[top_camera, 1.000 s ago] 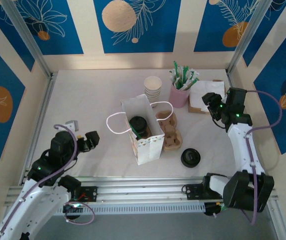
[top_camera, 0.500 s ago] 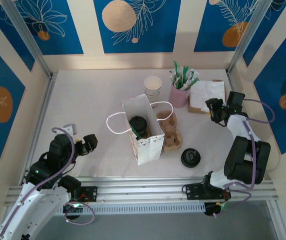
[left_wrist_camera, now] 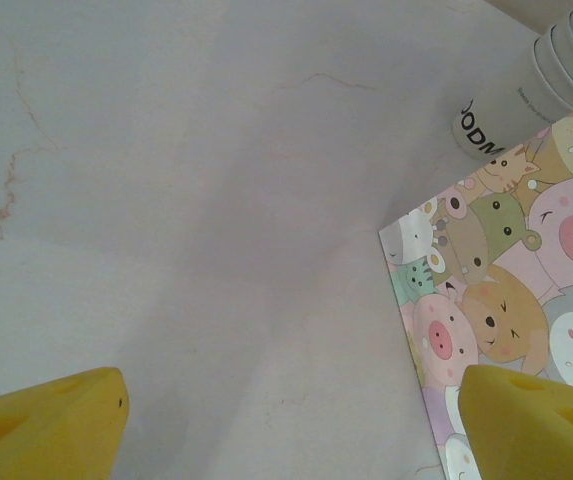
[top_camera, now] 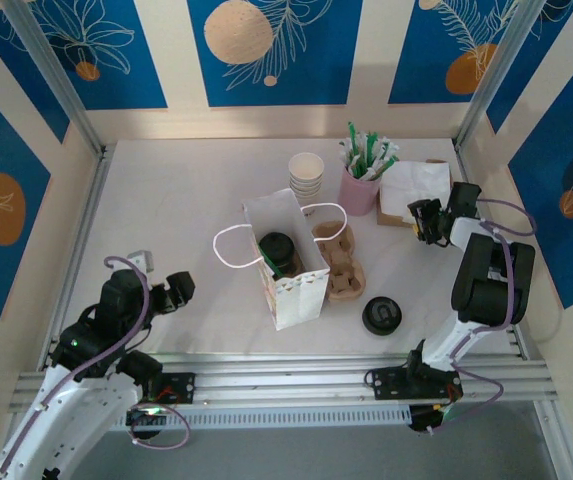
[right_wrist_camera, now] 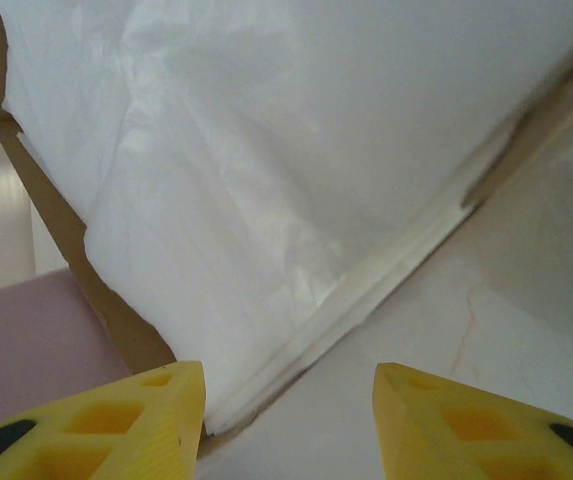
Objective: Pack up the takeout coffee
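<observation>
Top external view: the takeout coffee (top_camera: 277, 246) sits upright inside a tall white paper bag (top_camera: 301, 290). From above you mostly get its round, glossy black plastic lid, with something thin and green beside it in there. The bag has two white loop handles flopped outward and stands near the middle of the pale, faintly veined desk (top_camera: 166, 200). Right up against the bag's right side lies a brown moulded cardboard carrier (top_camera: 341, 265). Near that, toward the front, is a loose black lid (top_camera: 381, 315). Behind the bag there's a stack of lidless pale cups (top_camera: 306, 175), a pink cup (top_camera: 359, 192) stuffed with green-and-white wrapped straws, then a stack of white napkins (top_camera: 414, 188).

The left claw (top_camera: 178, 285) hovers well left of the bag, yellow fingers spread wide with nothing between them. Its wrist camera catches the bag's side, printed with cartoon pigs. The right claw (top_camera: 428, 220) is at the napkins' front edge, partly open and gripping nothing. Can't tell whether it touches them.
</observation>
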You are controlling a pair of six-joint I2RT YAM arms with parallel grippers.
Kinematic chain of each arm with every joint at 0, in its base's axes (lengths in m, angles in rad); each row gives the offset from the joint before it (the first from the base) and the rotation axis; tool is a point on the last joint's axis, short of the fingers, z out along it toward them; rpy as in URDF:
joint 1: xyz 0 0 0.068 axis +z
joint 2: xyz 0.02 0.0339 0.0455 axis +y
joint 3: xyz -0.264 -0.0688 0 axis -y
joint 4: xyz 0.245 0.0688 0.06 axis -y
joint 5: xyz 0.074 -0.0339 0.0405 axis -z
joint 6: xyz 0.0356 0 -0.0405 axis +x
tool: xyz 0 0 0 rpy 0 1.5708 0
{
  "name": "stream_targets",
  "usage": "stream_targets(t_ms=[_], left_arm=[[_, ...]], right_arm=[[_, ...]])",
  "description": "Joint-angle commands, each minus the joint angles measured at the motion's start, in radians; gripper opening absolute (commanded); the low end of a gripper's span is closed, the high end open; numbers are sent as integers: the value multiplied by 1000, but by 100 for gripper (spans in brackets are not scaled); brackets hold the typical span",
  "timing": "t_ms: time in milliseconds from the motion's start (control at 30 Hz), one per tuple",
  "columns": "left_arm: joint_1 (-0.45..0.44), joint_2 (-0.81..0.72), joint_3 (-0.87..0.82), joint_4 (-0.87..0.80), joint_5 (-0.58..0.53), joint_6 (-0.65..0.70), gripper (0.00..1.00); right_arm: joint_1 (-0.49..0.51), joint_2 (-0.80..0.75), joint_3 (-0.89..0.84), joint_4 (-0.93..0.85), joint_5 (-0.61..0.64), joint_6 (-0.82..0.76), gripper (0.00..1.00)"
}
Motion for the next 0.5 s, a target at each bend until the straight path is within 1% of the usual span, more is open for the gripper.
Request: stream_targets(t_ms=[0,267,467], left_arm=[[5,-5,-10,-17,-15,-14,86],[5,9,-12,-8,-22,-12,86],[5,12,-13,-1,-21,-10,85]], right_arm=[[-11,16,29,45,4,7,49],[-22,75,55,64,-8,10,46],[-22,81,49,99,-9,24,43]])
